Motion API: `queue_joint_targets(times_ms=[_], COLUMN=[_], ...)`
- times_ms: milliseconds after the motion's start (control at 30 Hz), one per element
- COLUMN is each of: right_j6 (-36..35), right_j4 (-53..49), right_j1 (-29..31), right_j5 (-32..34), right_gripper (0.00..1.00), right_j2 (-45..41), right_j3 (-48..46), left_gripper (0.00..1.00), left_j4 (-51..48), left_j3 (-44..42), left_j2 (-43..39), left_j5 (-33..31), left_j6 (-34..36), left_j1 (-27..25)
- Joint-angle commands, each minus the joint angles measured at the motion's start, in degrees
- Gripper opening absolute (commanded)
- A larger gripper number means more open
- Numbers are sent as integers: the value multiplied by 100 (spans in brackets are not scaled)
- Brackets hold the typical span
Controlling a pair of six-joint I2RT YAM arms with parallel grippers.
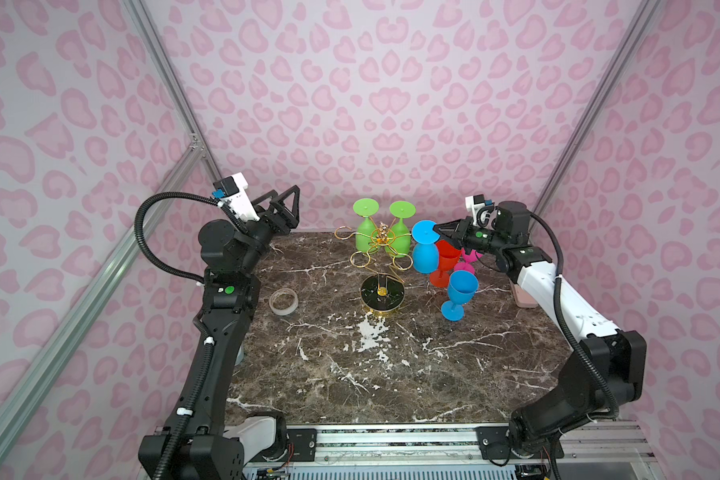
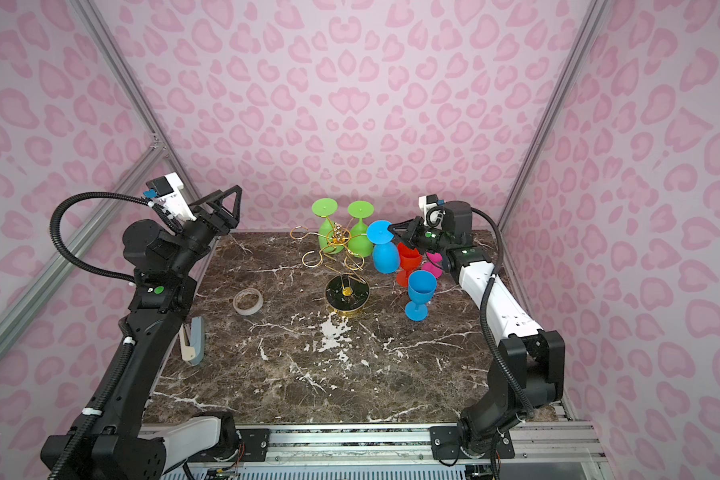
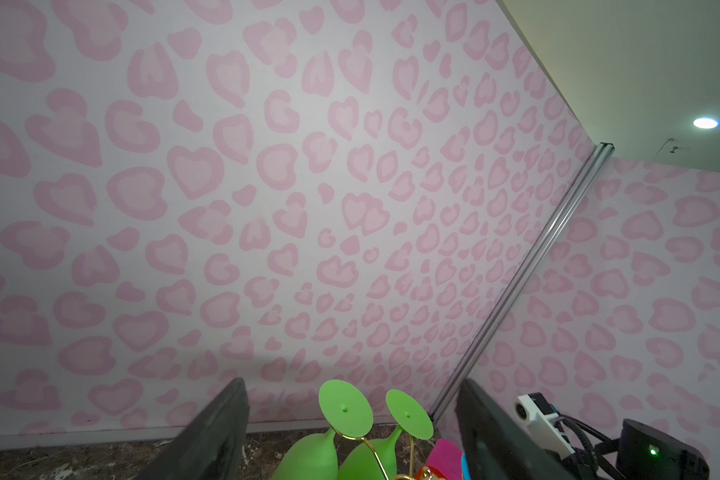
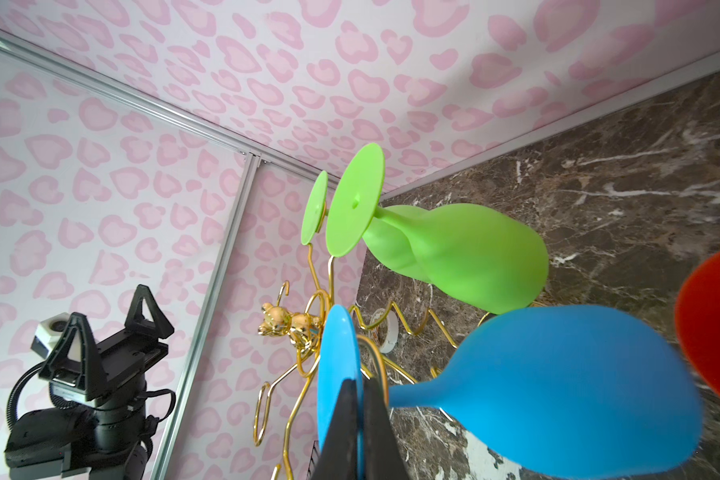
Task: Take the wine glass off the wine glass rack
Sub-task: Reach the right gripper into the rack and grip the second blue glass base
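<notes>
I am pinching my right gripper (image 4: 360,385) shut on the foot of the blue wine glass (image 1: 425,254), which is hanging bowl-down from the wine glass rack (image 1: 381,241) at its three o'clock arm. My left gripper (image 1: 282,206) is hovering open at ten o'clock. I am risking snagging the foot on the wire and tipping the rack, or swinging the bowl into the red glass (image 1: 447,258) beside it.

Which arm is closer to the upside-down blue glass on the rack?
Right. The right end effector is shut on the foot of the blue glass; the left end effector hangs open across the rack, touching nothing.
</notes>
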Motion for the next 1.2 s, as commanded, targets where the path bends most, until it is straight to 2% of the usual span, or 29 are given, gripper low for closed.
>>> queue_joint_targets(times_ms=[0,500,633,1167], right_j6=[26,966,1384,1413], right_j4=[49,976,1495,1474], right_j1=[-3,-91,-86,88], right_j5=[-12,-418,-523,-461], right_gripper=[2,0,0,0], right_j2=[-1,104,124,-44], right_j3=[-25,-143,-265,-304], left_gripper=[80,80,80,80], left_j4=[128,128,128,128], left_j3=[2,10,11,2], left_j2=[-38,-46,-55,-99], left_j5=[66,110,110,128], left_j6=[67,61,67,58], left_j1=[8,16,16,26])
